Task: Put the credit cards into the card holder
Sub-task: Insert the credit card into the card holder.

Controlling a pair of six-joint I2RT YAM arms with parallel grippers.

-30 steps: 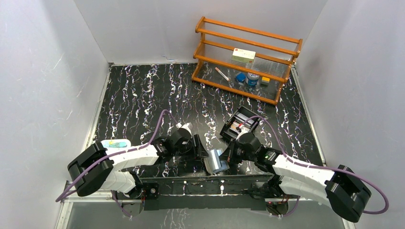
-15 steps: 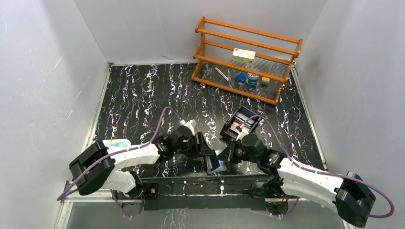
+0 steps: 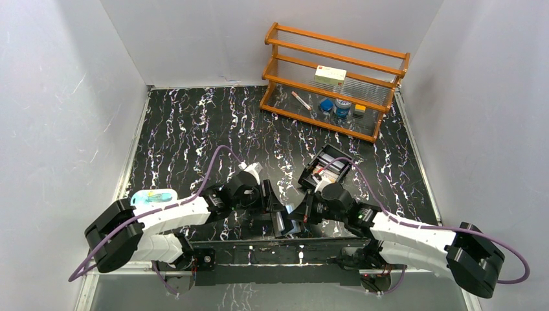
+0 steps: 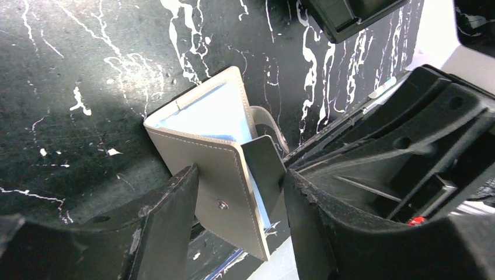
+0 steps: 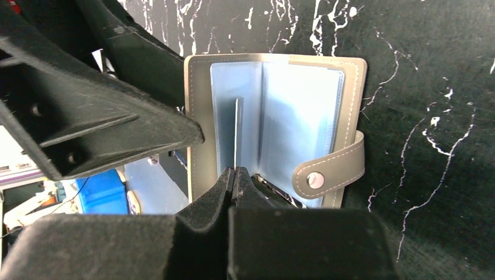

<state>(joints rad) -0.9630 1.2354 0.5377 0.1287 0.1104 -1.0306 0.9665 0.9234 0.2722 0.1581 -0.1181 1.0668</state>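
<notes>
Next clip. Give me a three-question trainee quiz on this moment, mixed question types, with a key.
1. True or false: the card holder is open, with its bluish sleeves showing.
2. What does the right gripper pinch? A) a credit card seen edge-on, B) a coin, C) nothing.
3. Fill in: in the left wrist view, the ___ gripper's fingers sit on either side of the holder's cover, the one with the snap stud.
Key: 1 true; 2 A; 3 the left gripper.
</notes>
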